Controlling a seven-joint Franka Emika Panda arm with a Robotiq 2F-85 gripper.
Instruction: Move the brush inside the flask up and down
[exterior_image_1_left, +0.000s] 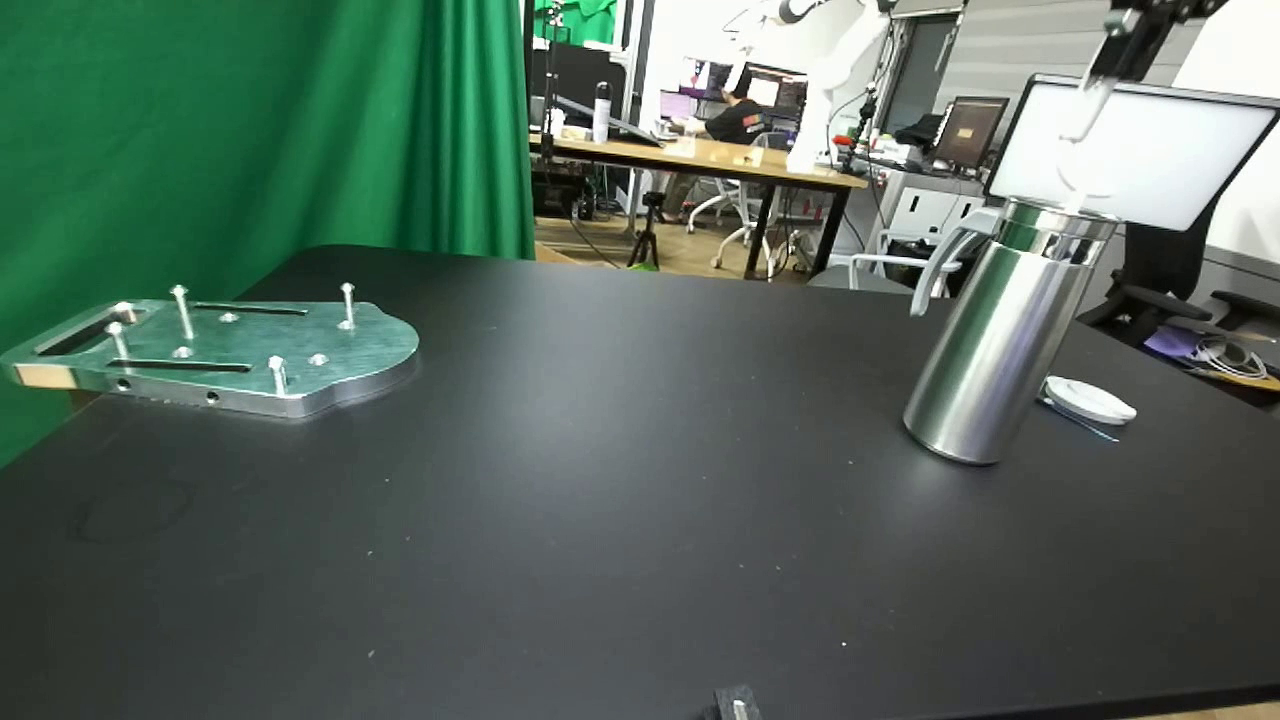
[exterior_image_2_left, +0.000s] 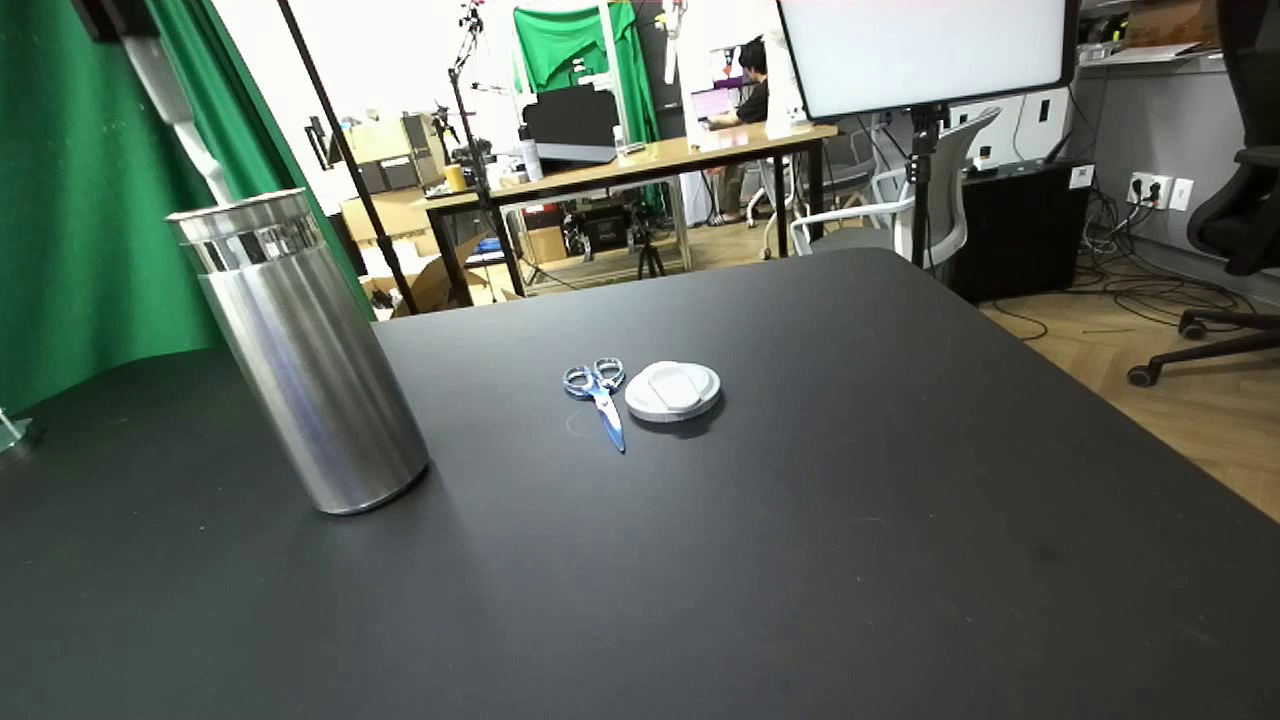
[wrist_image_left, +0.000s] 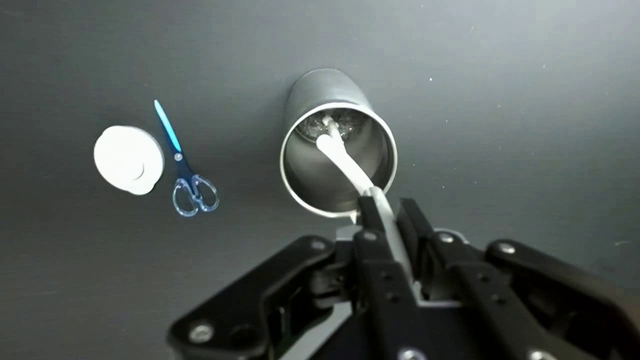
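Flask (exterior_image_2_left: 320, 380): standing on the black table (exterior_image_2_left: 800, 560) with its mouth uppermost (the lean, opposite in the exterior views, is likely the cameras' doing).
Brush (wrist_image_left: 352, 170): lower end inside the flask, bent white shaft rising out of the mouth, handle above; how near the bottom its head sits, the wrist view leaves unclear.
Gripper (wrist_image_left: 389, 209): fingers drawn in against the brush handle, one on either side, leaving only its thickness between them; it hangs higher than the flask.
Stroke: insertion looks done, so the up-and-down working appears to be the step in hand; whether the brush is going up or down, I cannot tell.
Next move: a straight lift or push along the flask's length with a firm grip, reversing before the head leaves the mouth or presses on the bottom.
Shaft: slanting across the mouth in the wrist view, so sideways drift could catch the wall and rock the flask.
Lid (exterior_image_2_left: 675, 390) and scissors (exterior_image_2_left: 608, 412): lying just beside each other on the table, apart from the flask, probably no hindrance to a vertical stroke.
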